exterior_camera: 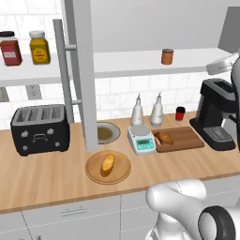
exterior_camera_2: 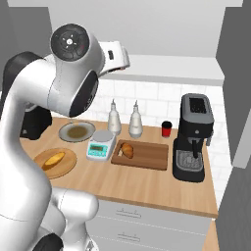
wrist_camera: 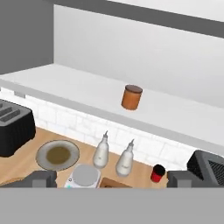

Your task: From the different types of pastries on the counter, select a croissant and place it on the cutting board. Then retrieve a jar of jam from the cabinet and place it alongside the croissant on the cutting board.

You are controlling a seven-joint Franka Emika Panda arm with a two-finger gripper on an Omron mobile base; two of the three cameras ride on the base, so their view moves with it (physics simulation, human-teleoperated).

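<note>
While the croissant (exterior_camera: 164, 137) already lay on the cutting board (exterior_camera: 185, 137) at centre right, the jar of jam (wrist_camera: 131, 97) stood untouched mid-frame on the cabinet shelf; the hand (wrist_camera: 112, 178) was open, empty.

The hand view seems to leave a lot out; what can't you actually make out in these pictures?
- Cutting board: hand view, bottom edge cuts it off, so the croissant is unseen there.
- End effector: hand view, only the fingertips rise at the bottom; they stand wide apart.
- Jar of jam: left base and hand views, label too small to read.
- Toaster: hand view, left edge crops it.
</note>
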